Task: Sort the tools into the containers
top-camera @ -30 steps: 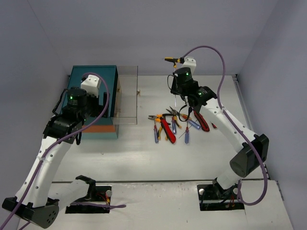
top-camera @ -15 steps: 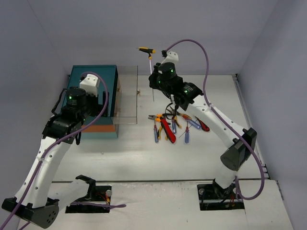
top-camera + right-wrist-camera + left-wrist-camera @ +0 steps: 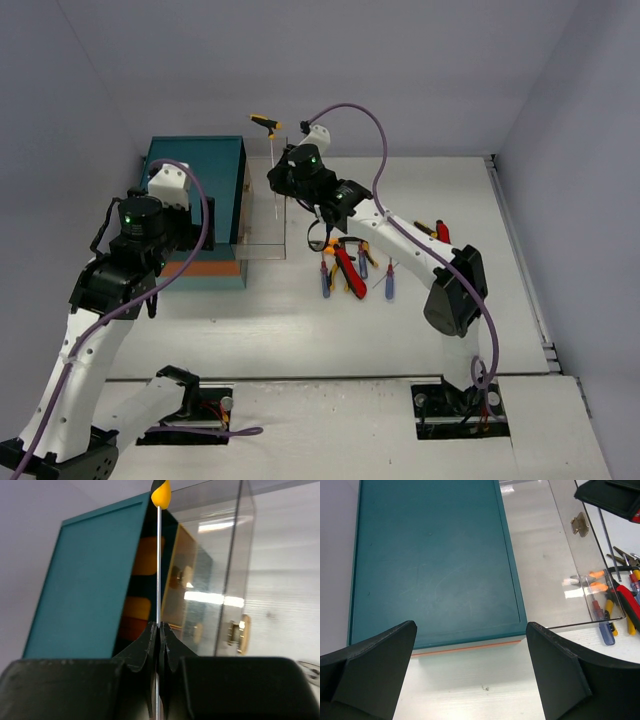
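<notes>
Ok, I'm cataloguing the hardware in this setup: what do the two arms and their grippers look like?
The left arm and right arm match: white links, black joint housings with a small green light, and a purple cable looping alongside. A white camera module sits at each wrist. The fingers are matte black wedges.

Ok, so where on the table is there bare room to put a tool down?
Bare table runs in front of the teal chest and the tool pile, toward the near edge. Another free patch lies behind the pile, right of the clear drawer. Crowded: the pile itself, beside the drawer's front.
</notes>
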`<state>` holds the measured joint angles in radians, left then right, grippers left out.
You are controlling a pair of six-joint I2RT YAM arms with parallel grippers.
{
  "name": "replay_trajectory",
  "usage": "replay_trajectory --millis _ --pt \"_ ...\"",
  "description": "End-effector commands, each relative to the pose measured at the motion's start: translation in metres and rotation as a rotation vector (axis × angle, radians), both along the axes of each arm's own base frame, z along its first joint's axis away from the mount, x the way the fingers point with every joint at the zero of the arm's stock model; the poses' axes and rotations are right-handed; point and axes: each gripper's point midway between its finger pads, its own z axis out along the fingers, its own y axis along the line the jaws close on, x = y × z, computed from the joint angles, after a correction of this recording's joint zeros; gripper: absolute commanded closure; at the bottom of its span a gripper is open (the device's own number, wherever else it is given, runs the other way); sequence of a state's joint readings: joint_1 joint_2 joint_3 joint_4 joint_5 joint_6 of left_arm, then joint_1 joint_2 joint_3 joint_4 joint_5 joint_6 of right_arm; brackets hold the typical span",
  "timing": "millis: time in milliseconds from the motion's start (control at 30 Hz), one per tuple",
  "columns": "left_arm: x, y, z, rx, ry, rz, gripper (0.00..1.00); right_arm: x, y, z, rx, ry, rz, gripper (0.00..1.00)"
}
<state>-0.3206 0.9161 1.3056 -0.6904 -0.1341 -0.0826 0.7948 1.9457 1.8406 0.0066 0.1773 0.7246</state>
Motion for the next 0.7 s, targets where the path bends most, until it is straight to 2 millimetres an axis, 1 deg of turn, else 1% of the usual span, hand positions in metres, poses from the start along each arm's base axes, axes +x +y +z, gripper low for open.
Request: replay_trajectory --millis 0,100,200,233,300,333,400,433,467,500,533,600,633,667 --pt "-0.001 0.003 0.022 -0.015 -0.063 0.017 0.11 0.007 0.027 0.039 0.195 -0.05 0.018 1.0" --pt "-0.002 0.004 0.021 -0.008 -0.06 0.017 0.11 0.009 0.032 0.025 0.184 -0.033 0.014 1.0" --pt "-0.003 0.005 0.022 -0.006 -0.063 0.017 0.11 0.011 0.036 0.008 0.149 -0.021 0.013 0.94" --pt "-0.004 0.005 0.021 -0.006 -0.06 0.017 0.11 0.011 0.036 0.006 0.146 -0.021 0.009 0.92" --pt "-0.004 0.005 0.021 -0.002 -0.06 0.016 0.11 0.012 0.035 0.0 0.126 -0.021 0.001 0.81" --pt "-0.004 0.005 0.02 -0.001 -0.059 0.017 0.11 0.011 0.035 -0.002 0.117 -0.023 0.002 0.77" --pt "-0.004 0.006 0.02 0.0 -0.059 0.018 0.11 0.011 0.035 -0.002 0.099 -0.036 0.005 0.66" --pt "-0.003 0.005 0.02 0.003 -0.057 0.016 0.11 0.009 0.034 0.002 0.093 -0.047 0.007 0.63" --pt "-0.003 0.005 0.02 0.004 -0.056 0.015 0.11 0.009 0.034 0.002 0.082 -0.055 0.006 0.59" --pt "-0.003 0.005 0.021 0.003 -0.058 0.014 0.11 0.006 0.034 0.007 0.061 -0.078 0.004 0.53" --pt "-0.002 0.005 0.021 0.006 -0.057 0.015 0.11 0.005 0.032 0.011 0.047 -0.095 0.002 0.49" --pt "-0.002 0.005 0.021 0.008 -0.058 0.014 0.11 0.002 0.026 0.022 0.023 -0.128 -0.001 0.43" --pt "-0.001 0.005 0.022 0.009 -0.059 0.015 0.11 -0.002 0.022 0.034 0.02 -0.152 -0.01 0.41" --pt "-0.001 0.005 0.022 0.009 -0.059 0.016 0.11 -0.004 0.018 0.039 0.005 -0.169 -0.015 0.4"
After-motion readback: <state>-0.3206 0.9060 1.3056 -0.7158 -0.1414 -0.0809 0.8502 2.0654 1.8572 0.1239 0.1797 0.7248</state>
